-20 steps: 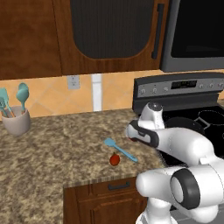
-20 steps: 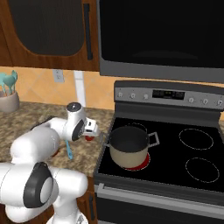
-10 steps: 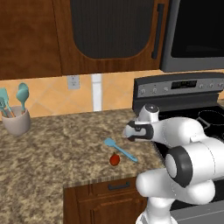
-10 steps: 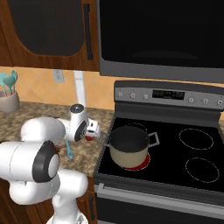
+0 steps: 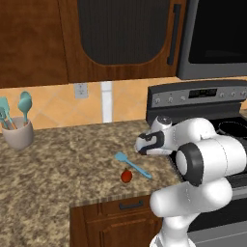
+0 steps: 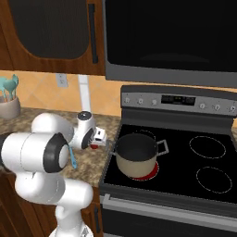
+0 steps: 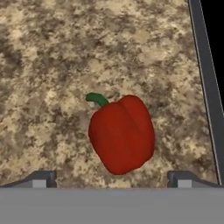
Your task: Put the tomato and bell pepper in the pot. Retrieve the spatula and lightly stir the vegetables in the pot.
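Pepper [image 7: 121,134] lies on the bench [image 7: 52,52] just beside the stove edge [image 7: 205,83], centred ahead of the jaws [image 7: 112,178], which are spread wide and empty. Long axis diagonal, stem pointing away from stove.

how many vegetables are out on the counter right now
2. The tomato lies near the counter's front edge beside the spatula. The bell pepper lies on the granite under the open gripper, near the stove. Others may be hidden behind the arm.
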